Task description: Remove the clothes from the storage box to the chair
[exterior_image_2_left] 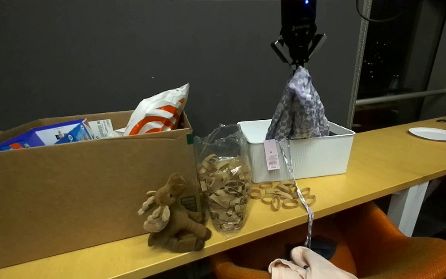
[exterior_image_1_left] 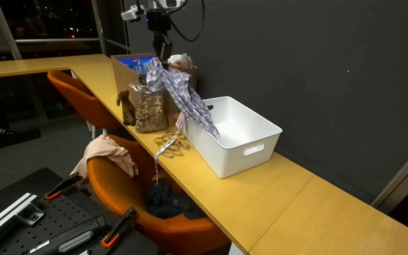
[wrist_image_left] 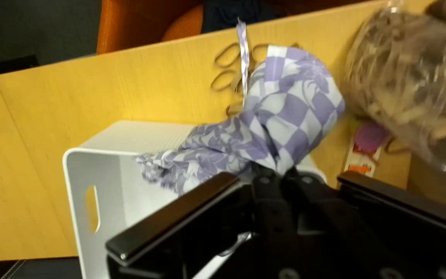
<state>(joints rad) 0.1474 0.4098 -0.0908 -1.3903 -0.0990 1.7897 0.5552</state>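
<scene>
Fingers (wrist_image_left: 266, 193) pinch chkd cloth (wrist_image_left: 296, 104) partly over white box (exterior_image_2_left: 316, 159) on wood tbl (exterior_image_1_left: 267, 191), dk wall (exterior_image_1_left: 313, 71) behind

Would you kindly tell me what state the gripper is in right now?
Black two-fingered gripper: closed, holding the purple-and-white checkered fabric garment.

What looks like an office, long yellow wooden desk (exterior_image_1_left: 260, 194), orange bucket chairs (exterior_image_1_left: 108, 184), big window (exterior_image_1_left: 51, 21), dark outside.

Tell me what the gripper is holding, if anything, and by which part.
The gripper holds the checked garment by a pinched fold at its highest point; which part that is, I cannot tell.
</scene>
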